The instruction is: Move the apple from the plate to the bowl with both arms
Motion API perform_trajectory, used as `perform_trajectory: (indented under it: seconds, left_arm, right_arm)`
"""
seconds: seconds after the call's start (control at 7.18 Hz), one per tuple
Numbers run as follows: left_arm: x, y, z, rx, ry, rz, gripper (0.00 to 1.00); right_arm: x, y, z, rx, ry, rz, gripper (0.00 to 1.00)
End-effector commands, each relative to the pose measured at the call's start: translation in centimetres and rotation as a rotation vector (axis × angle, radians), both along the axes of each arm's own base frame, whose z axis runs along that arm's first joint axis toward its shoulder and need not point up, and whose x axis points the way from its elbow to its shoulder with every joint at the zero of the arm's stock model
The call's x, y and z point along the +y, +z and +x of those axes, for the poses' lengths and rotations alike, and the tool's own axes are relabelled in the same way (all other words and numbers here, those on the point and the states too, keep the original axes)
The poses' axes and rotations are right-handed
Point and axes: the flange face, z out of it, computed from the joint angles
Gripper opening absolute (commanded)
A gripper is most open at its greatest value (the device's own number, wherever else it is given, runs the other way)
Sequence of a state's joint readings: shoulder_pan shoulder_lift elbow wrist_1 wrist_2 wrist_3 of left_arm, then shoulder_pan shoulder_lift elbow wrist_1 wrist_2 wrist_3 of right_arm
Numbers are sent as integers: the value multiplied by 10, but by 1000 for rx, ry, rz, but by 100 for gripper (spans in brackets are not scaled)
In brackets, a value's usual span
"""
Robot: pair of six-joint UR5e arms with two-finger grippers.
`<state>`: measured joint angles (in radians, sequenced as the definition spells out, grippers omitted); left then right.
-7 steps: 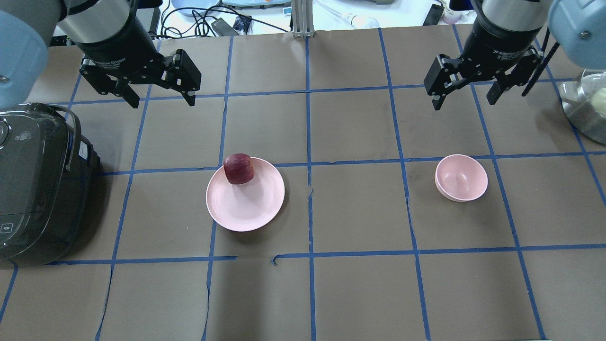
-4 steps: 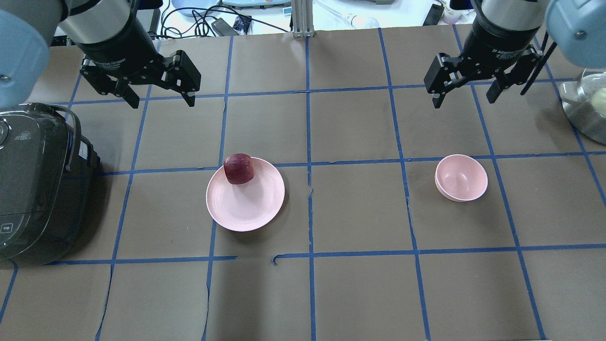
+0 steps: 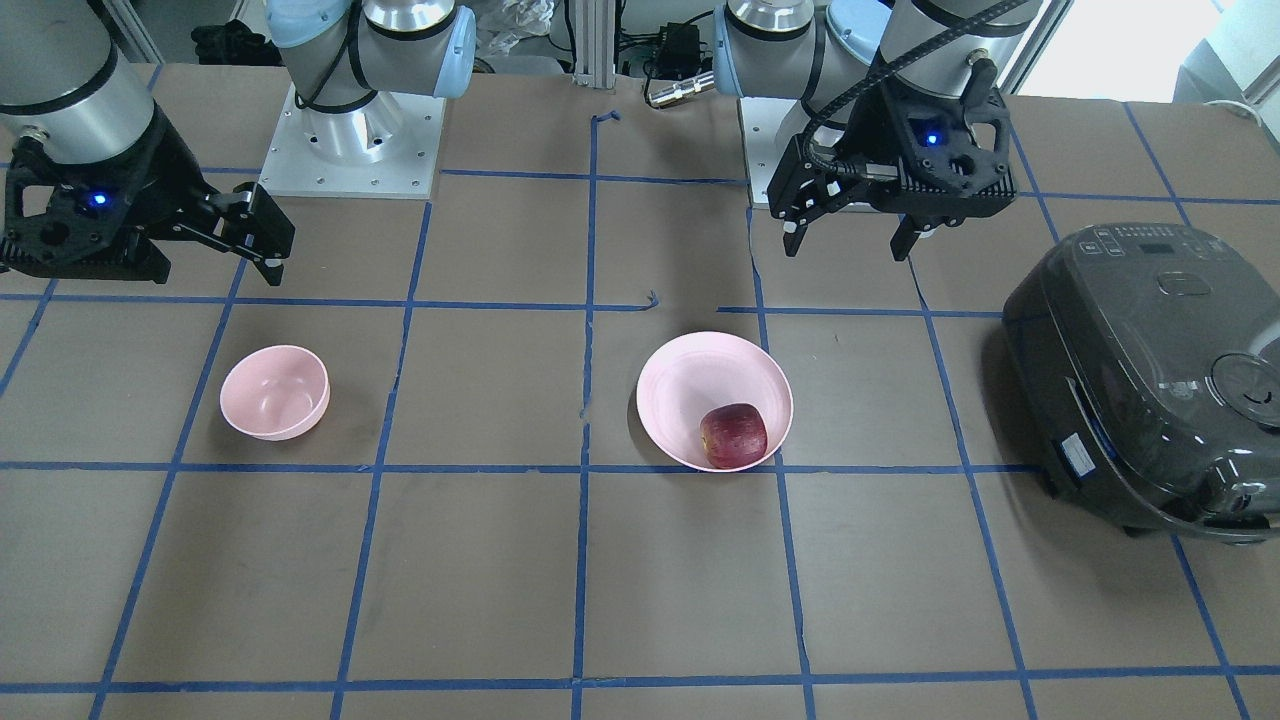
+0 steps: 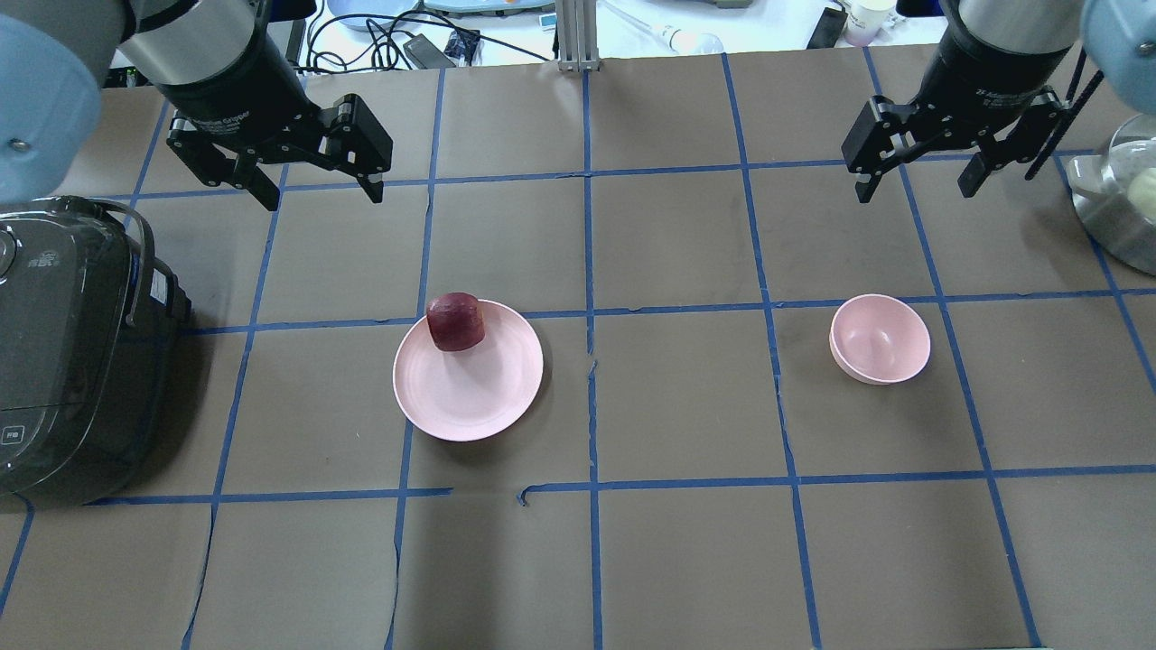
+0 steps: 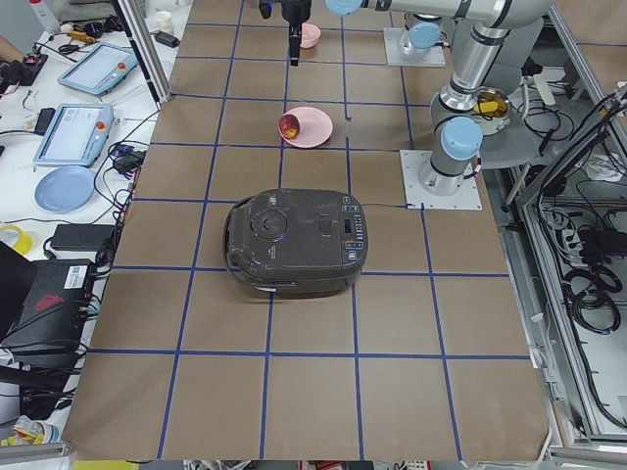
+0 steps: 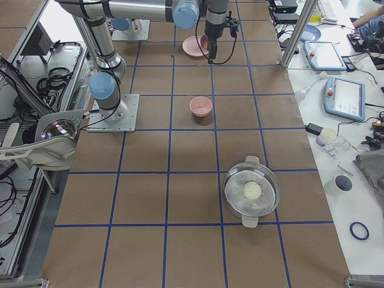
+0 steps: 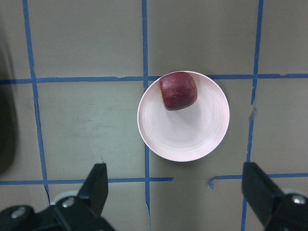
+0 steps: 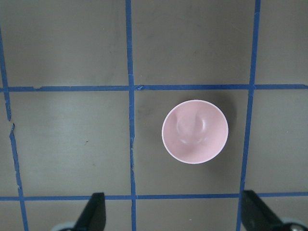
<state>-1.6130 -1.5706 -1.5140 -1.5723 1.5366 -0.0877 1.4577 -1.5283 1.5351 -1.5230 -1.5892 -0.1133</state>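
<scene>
The dark-red apple (image 4: 455,321) sits on the far-left rim area of the pale-pink plate (image 4: 479,388); both show in the left wrist view, apple (image 7: 178,90) and plate (image 7: 192,134). The small pink bowl (image 4: 880,338) stands empty to the right, also in the right wrist view (image 8: 194,131). My left gripper (image 4: 321,191) is open, high above the table, behind and left of the plate. My right gripper (image 4: 917,185) is open, high behind the bowl. Neither holds anything.
A dark rice cooker (image 4: 72,352) stands at the table's left edge. A steel pot with a glass lid (image 4: 1120,212) sits at the right edge. Blue tape lines grid the brown table. Cables and devices lie beyond the far edge.
My right gripper has moved right and a little further back. My left gripper has shifted slightly right. The apple, plate and bowl have not moved.
</scene>
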Motion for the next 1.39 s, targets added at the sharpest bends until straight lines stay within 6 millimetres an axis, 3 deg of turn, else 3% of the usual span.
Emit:
perform_trajectory:
  seconds: [0.0,0.28,0.56,0.7,0.84,0.97,1.11,1.25]
  left_arm:
    - [-2,0,-3,5,83,-3,100]
    - [-10,-16,-8,0,16,26,100]
    - [-29,-67,-29,1,-32,49,100]
    - [-40,-115,-30,3,-39,82,97]
    - [-42,-143,-32,7,-43,55,97]
    - [-40,-137,-32,7,-43,37,97]
    - [-37,-121,-34,9,-43,9,100]
    - [-35,-100,-35,7,-46,1,100]
  right_arm:
    - [1,-4,-1,-2,-2,8,100]
    - [3,-13,0,-4,-3,23,100]
    - [3,-13,1,-7,1,17,100]
    - [3,-14,0,-6,1,20,100]
    - [2,-14,-1,-6,35,19,100]
    - [0,-15,-6,-11,79,15,100]
    - [-7,-24,-23,-18,102,33,100]
    - [-19,-38,-57,-30,101,44,100]
